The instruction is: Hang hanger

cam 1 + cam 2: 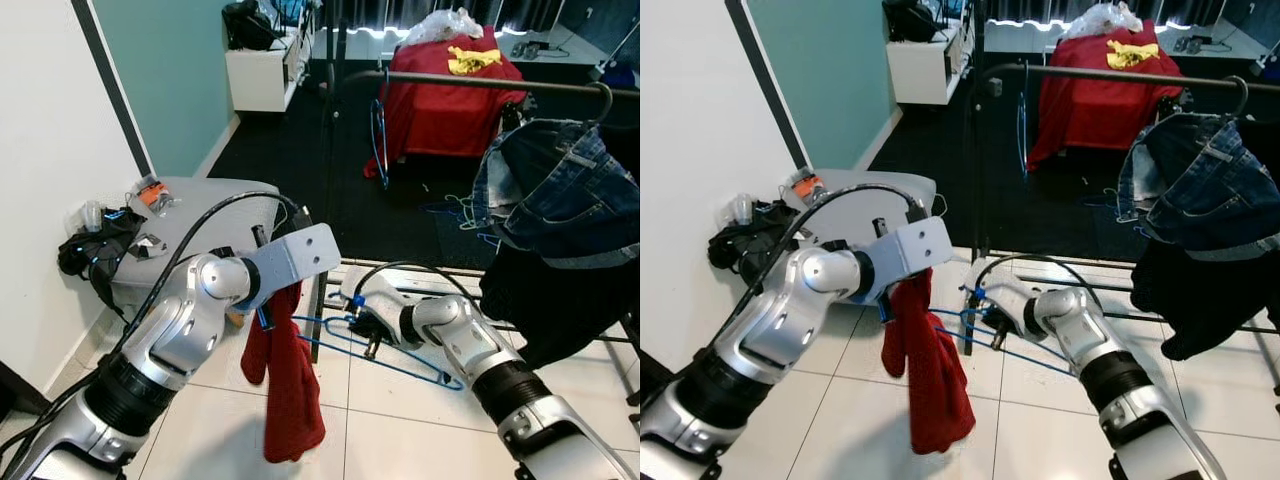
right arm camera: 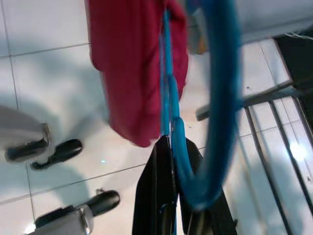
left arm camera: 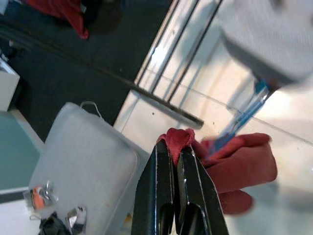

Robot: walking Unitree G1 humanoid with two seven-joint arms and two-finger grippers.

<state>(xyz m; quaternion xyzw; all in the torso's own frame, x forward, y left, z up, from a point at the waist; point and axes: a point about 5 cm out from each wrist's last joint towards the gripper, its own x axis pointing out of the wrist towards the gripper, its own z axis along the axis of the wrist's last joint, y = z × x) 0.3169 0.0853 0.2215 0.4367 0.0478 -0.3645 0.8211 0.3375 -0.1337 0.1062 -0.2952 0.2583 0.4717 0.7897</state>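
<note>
While our left hand (image 3: 177,161) pinches the red cloth (image 1: 290,400) and our right hand (image 2: 172,147) clamps the blue hanger (image 1: 385,350), we judge dressing unfinished; next, lift toward the rail (image 1: 480,82) at one o'clock.

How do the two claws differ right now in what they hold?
The left claw is shut on a bunched fold of the red garment, which hangs limp toward the tiled floor. The right claw is shut on the blue hanger, rigid wire lying roughly level, low beside the rack's base. Both are closed, and the hanger reaches across into the garment.
</note>
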